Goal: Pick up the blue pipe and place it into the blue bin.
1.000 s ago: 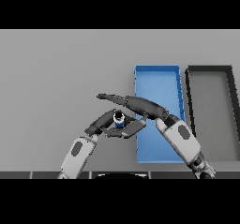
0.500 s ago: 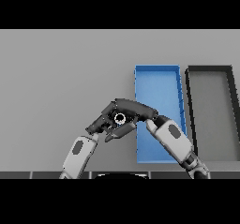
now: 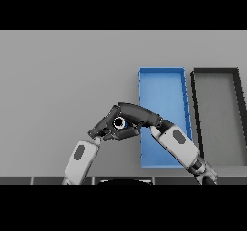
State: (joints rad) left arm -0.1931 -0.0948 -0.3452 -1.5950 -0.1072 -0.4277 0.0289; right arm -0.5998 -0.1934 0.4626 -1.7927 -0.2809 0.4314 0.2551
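Both hands closed together around the short blue pipe, just left of the blue bin.

The right hand [image 3: 137,115] curls its fingers over the short blue cylindrical pipe [image 3: 120,123]; the left hand [image 3: 102,127] cups it from the other side. Just beyond the right fingers' knuckles lies the blue rectangular bin [image 3: 162,71], its left rim close; farther right, a dark grey bin [image 3: 215,71]. Bare grey table [image 3: 62,75] stretches ahead.

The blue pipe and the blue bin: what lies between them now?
In the head view, only fingers of the right robot hand, curled round the blue pipe, and a narrow strip of grey table separate it from the blue bin.
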